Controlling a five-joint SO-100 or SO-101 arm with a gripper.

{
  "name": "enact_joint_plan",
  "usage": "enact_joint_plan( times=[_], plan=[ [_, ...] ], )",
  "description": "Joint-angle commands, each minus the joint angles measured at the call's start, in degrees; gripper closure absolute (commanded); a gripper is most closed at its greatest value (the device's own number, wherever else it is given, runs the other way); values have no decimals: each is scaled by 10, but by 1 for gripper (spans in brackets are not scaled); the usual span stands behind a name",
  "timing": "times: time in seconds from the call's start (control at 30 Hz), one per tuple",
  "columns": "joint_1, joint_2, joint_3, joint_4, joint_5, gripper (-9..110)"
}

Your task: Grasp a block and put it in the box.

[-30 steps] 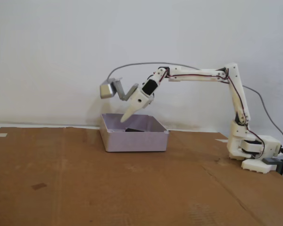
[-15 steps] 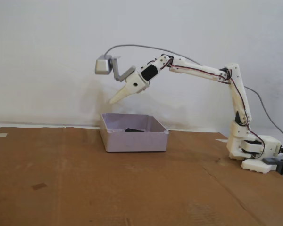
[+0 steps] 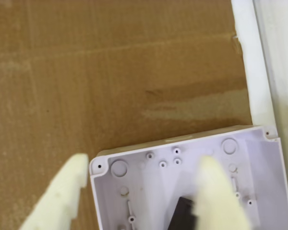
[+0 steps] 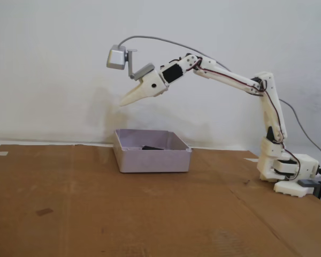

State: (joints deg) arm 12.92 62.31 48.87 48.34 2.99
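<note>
- Now the block [image 3: 182, 212] lies on the floor of the box [image 4: 152, 160], free of the arm, so the drop looks done.
- Above it, the gripper [image 3: 144, 191] hangs empty, its jaws spread apart.
- Over the last second the arm has lifted well clear of the box on the cardboard sheet [image 4: 96, 214].

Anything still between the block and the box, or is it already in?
Nothing visible in the way: the block already lies inside the box, on its floor. The gripper is open and empty, raised clear above the box; one of its fingers partly hides the block in the wrist view.
</note>
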Motion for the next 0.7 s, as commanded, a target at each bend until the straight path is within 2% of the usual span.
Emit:
enact_joint_plan(
  times=[0.0,0.1,0.67],
  plan=[
    [-3,106,-98,-15,-7,95],
    [-4,106,-101,-15,-7,102],
    [-17,105,-103,-15,-7,101]
  ],
)
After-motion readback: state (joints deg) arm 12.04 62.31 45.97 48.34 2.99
